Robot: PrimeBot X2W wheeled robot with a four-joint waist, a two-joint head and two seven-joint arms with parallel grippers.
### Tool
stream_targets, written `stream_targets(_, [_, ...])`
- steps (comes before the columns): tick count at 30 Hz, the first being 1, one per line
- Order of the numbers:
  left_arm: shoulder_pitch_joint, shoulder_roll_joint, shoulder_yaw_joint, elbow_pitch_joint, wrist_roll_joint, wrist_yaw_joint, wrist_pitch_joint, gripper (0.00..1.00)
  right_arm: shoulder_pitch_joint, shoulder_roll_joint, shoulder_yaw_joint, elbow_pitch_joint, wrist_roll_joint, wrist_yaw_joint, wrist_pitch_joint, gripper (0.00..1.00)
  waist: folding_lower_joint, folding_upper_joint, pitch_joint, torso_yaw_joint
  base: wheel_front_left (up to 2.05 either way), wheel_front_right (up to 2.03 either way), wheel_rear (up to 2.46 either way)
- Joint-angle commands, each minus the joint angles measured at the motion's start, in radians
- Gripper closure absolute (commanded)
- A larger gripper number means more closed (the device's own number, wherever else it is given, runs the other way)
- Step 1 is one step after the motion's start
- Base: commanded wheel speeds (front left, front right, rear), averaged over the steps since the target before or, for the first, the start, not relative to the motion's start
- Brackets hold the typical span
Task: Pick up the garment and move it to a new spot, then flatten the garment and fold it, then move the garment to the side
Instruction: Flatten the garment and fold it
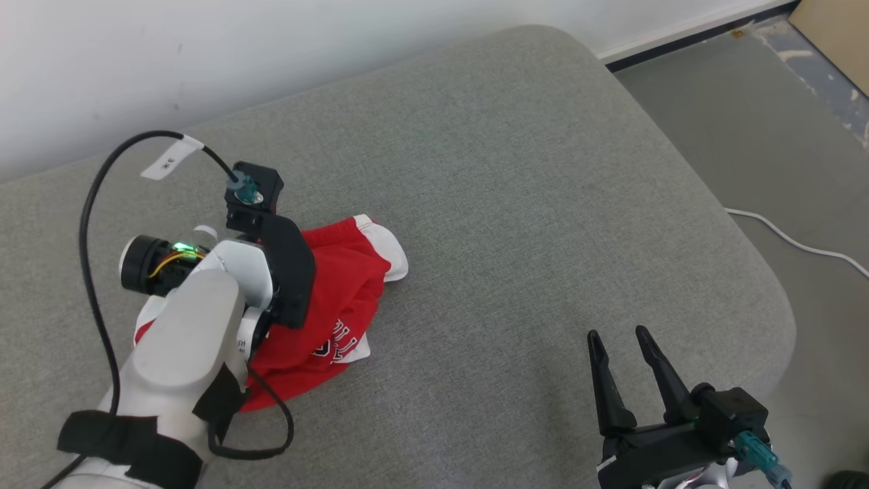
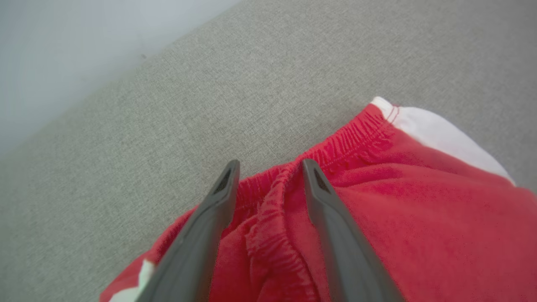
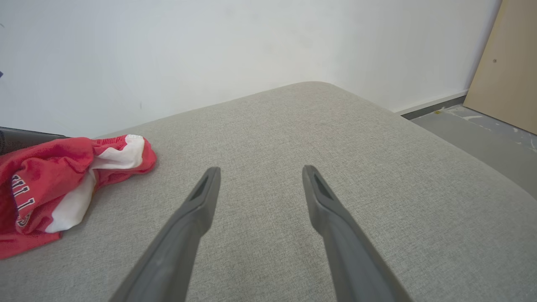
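The garment (image 1: 346, 285) is a pair of red shorts with white side panels and lettering, crumpled on the left of the grey cushion (image 1: 516, 190). My left gripper (image 2: 270, 167) points down onto its elastic waistband, jaws apart, with a raised fold of the red garment (image 2: 398, 188) between the fingers. In the head view my left wrist covers the fingertips. My right gripper (image 1: 618, 336) hovers open over bare cushion at the lower right, nothing between its fingers. From the right wrist view, the right gripper (image 3: 260, 170) has the garment (image 3: 50, 180) lying far to its left.
A white wall backs the cushion. The cushion's rounded right edge drops to a grey floor (image 1: 781, 122) where a white cable (image 1: 794, 241) runs. A tan board (image 1: 838, 27) leans at the far right. A black cable (image 1: 91, 224) loops off my left arm.
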Motion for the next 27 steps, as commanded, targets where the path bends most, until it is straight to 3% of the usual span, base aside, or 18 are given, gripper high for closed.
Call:
stream_targets(1, [-0.011,0.000,-0.009,0.016,0.000,-0.014,0.014,0.25,0.000,0.000,-0.001,-0.003,0.007,0.003,-0.002,0.00,-0.0002,-0.0001,0.007,0.000,0.00,0.00,0.00])
stream_targets(4, [-0.022,-0.009,-0.021,0.035,-0.006,-0.032,0.039,0.31,0.001,0.000,-0.008,-0.006,0.009,0.003,-0.002,0.00,-0.0002,-0.0001,0.012,0.008,0.00,0.00,0.00])
stream_targets(7, [-0.025,-0.016,-0.032,0.050,-0.015,-0.043,0.065,0.31,-0.006,0.000,-0.008,-0.003,0.009,0.003,-0.002,0.00,-0.0002,-0.0001,0.012,0.015,0.00,0.00,0.00])
stream_targets(8, [-0.029,-0.017,-0.036,0.053,-0.013,-0.046,0.068,0.51,-0.008,0.000,-0.006,-0.003,0.010,0.003,-0.002,0.00,-0.0002,-0.0001,0.012,0.017,0.00,0.00,0.00])
stream_targets(9, [-0.034,-0.017,-0.040,0.054,-0.010,-0.046,0.062,0.80,-0.010,0.000,-0.005,-0.002,0.011,0.003,-0.002,0.00,-0.0002,-0.0001,0.011,0.018,0.00,0.00,0.00])
stream_targets(10, [-0.036,-0.017,-0.042,0.052,-0.009,-0.047,0.051,1.00,-0.012,0.000,-0.004,-0.001,0.011,0.003,-0.002,0.00,-0.0002,-0.0001,0.010,0.019,0.00,0.00,0.00])
stream_targets(18, [-0.070,-0.067,0.015,-0.015,-0.067,-0.052,-0.144,1.00,-0.009,0.000,-0.012,0.003,0.004,0.003,-0.002,0.00,-0.0002,-0.0001,-0.005,0.042,0.00,0.00,0.00])
stream_targets(27, [-0.156,-0.128,0.078,-0.289,-0.274,-0.083,-0.476,1.00,0.013,0.000,-0.021,0.008,-0.022,0.003,-0.001,0.00,-0.0002,-0.0001,-0.060,0.136,0.00,0.00,0.00])
